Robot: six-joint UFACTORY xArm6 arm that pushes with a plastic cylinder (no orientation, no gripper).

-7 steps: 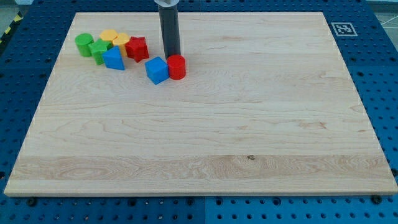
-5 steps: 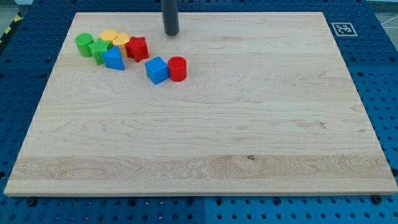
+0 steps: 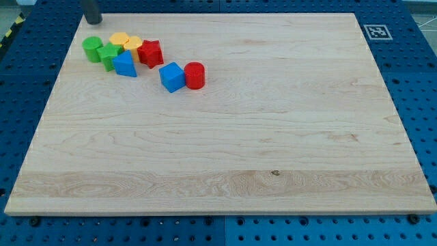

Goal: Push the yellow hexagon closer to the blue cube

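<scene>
The yellow hexagon (image 3: 119, 39) lies at the view's top left, in a cluster of blocks. The blue cube (image 3: 172, 76) sits to the right of and below that cluster, with a red cylinder (image 3: 194, 74) touching its right side. My tip (image 3: 93, 20) is at the board's top left corner, above and to the left of the yellow hexagon, apart from every block.
Around the hexagon are a second yellow block (image 3: 132, 44), a green cylinder (image 3: 91, 48), a green block (image 3: 108, 55), a blue triangular block (image 3: 125, 64) and a red star-like block (image 3: 150, 52). A fiducial marker (image 3: 375, 31) sits at the top right corner.
My tip has moved from just above the blue cube and red cylinder up and then left to the board's top left corner. No block has moved.
</scene>
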